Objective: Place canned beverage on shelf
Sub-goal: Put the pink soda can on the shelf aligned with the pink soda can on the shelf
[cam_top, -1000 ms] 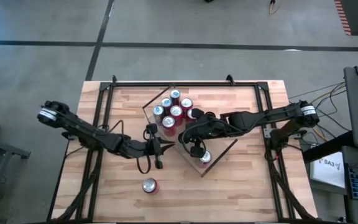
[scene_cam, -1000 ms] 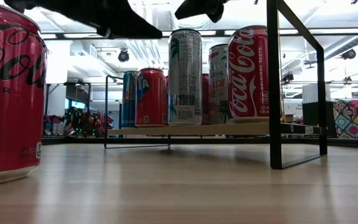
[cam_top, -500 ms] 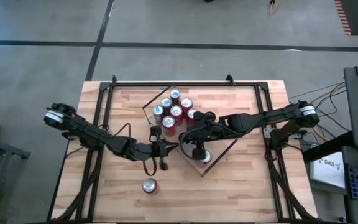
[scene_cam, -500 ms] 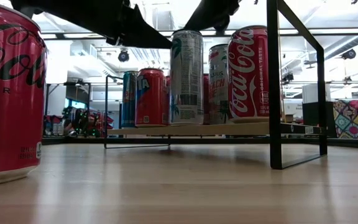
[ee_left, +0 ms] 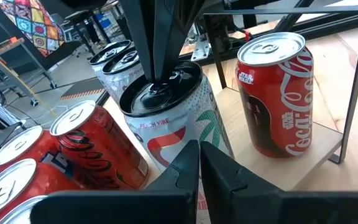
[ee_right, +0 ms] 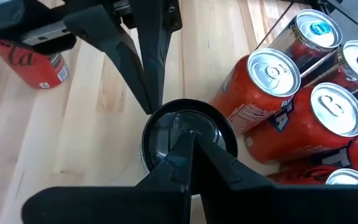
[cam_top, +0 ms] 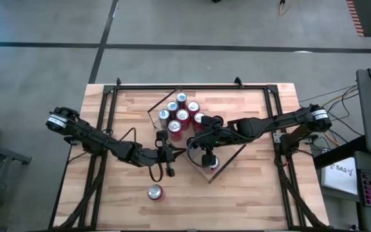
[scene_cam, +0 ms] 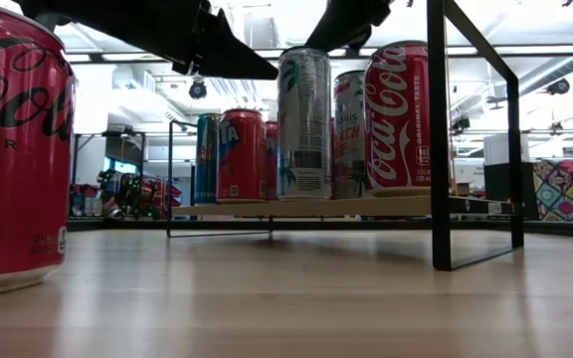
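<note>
The tall pale aluminium can with a dark lid and green-and-red print is standing upright on the flat light-wood shelf with the thin dark rim, between a red cola can and a cluster of red and blue cans.

It appears the can is being nudged into place rather than carried. Doing this well means pushing low and slowly. Pressure at the lid could tip so tall a can into its neighbours, and the two arms should not be squeezing against each other.

The right gripper is reaching in from the right side of the table, its fingers pressed together with nothing between them and their tips resting on the can's lid. The left gripper is stretching across from the left, likewise closed and empty, pointing at the can's side just below the rim.

Another red cola can is standing on the plank tabletop, well apart from the shelf.
</note>
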### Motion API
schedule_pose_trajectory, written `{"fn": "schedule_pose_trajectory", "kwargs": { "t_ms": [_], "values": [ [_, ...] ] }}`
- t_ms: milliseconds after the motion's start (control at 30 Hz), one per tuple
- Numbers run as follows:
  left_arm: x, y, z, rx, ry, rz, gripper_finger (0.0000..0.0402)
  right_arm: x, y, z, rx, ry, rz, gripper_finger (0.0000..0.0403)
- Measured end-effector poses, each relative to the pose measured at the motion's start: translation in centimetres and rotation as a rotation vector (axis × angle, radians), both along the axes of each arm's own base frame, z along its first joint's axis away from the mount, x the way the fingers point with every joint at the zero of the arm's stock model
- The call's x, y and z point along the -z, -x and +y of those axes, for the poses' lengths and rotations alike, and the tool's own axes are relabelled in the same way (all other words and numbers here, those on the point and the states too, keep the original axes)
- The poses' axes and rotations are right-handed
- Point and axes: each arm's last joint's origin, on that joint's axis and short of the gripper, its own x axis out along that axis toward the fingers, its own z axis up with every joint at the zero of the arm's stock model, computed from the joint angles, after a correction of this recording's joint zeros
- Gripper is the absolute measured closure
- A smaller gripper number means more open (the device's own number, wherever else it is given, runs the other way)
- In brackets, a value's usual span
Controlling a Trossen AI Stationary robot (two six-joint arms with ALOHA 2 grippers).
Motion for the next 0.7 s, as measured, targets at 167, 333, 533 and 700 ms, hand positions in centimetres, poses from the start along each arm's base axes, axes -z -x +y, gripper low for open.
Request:
{"fn": "schedule_pose_trajectory", "kwargs": {
  "t_ms": [167,333,533,700],
  "values": [
    [0.0,0.0,0.0,0.0,-0.001,0.003,0.0402,-0.1,0.1,0.0,-0.015,0.017,0.002,0.0394],
    [0.0,0.0,0.0,0.0,-0.001,0.004,0.0402,-0.7,0.4,0.1,-0.004,-0.003,-0.005,0.0394],
    [0.0,0.0,0.1,-0.003,-0.001,0.004,0.0402,-1.3,0.9,0.5,0.011,-0.041,-0.014,0.0394],
    [0.6,-0.4,0.3,-0.011,-0.004,0.012,0.0402,-1.2,1.2,1.4,-0.005,-0.057,0.005,0.0394]
  ]
}}
